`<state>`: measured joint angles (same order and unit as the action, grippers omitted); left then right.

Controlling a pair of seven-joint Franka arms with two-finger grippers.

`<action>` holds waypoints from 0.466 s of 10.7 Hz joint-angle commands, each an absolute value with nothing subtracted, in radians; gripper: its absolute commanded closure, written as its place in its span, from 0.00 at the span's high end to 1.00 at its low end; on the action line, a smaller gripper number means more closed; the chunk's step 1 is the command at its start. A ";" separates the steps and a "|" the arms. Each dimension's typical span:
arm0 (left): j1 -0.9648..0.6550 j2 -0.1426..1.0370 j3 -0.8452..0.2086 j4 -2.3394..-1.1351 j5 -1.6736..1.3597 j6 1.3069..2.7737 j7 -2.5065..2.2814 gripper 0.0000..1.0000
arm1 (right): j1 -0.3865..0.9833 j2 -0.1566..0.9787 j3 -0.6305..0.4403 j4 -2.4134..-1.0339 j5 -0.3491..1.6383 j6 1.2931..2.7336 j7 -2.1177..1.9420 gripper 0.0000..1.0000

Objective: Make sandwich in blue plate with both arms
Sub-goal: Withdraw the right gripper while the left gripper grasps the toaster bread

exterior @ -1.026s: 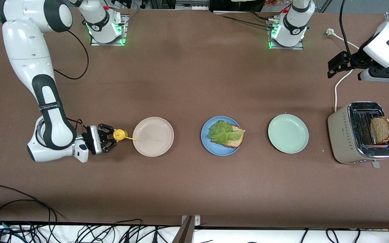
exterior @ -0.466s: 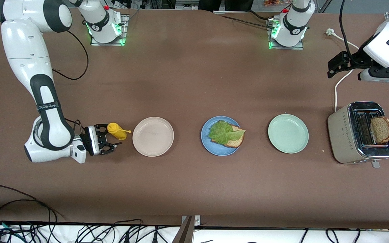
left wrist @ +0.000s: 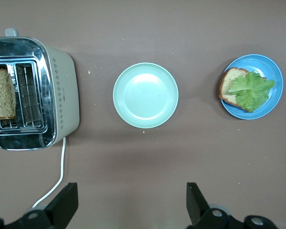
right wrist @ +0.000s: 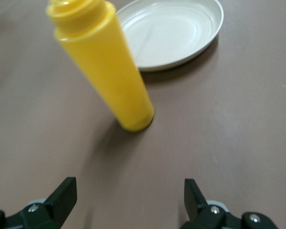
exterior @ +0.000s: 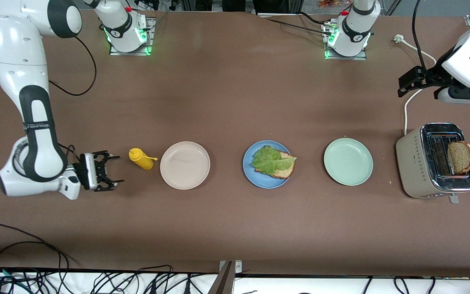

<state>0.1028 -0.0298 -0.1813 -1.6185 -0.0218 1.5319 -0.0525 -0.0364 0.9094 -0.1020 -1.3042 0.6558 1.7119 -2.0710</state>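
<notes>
Topping the lettuce (exterior: 271, 160) on the blue plate (exterior: 252, 173) comes next | left claw (exterior: 407, 79) open over the table (exterior: 235, 228) by the toaster (exterior: 418, 163) — move over the toaster, drop, pinch the bread slice (exterior: 460, 157) by its crust | right claw (exterior: 110, 174) open, near the yellow bottle (exterior: 140, 158) — backs away.

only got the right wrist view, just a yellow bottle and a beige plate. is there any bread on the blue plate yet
Observer: Yes. The round matte blue plate holds one brown wholemeal bread slice with a ruffled green lettuce leaf on it.
Operator: where's the second slice
Observer: A second brown bread slice stands in a slot of the beige and chrome toaster, at the left arm's end of the table.
Operator: left tool got anything
Observer: No. The left tool is open and empty, over bare table by the toaster's white cord.
</notes>
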 commanded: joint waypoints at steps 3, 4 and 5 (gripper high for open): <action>0.233 0.038 -0.178 -1.595 -0.028 1.517 0.159 1.00 | -0.037 0.662 -0.126 -1.353 0.392 1.697 -1.738 1.00; 0.292 0.063 -0.176 -1.594 -0.029 1.520 0.216 1.00 | -0.034 0.619 -0.123 -1.373 0.374 1.689 -1.635 1.00; 0.336 0.096 -0.176 -1.586 -0.031 1.526 0.238 1.00 | -0.029 0.576 -0.123 -1.400 0.371 1.687 -1.535 1.00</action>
<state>0.2404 0.0266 -0.1715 -1.6194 -0.0215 1.5317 0.1354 -0.0383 0.6874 -0.1270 -1.3067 0.4110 1.6909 -1.7288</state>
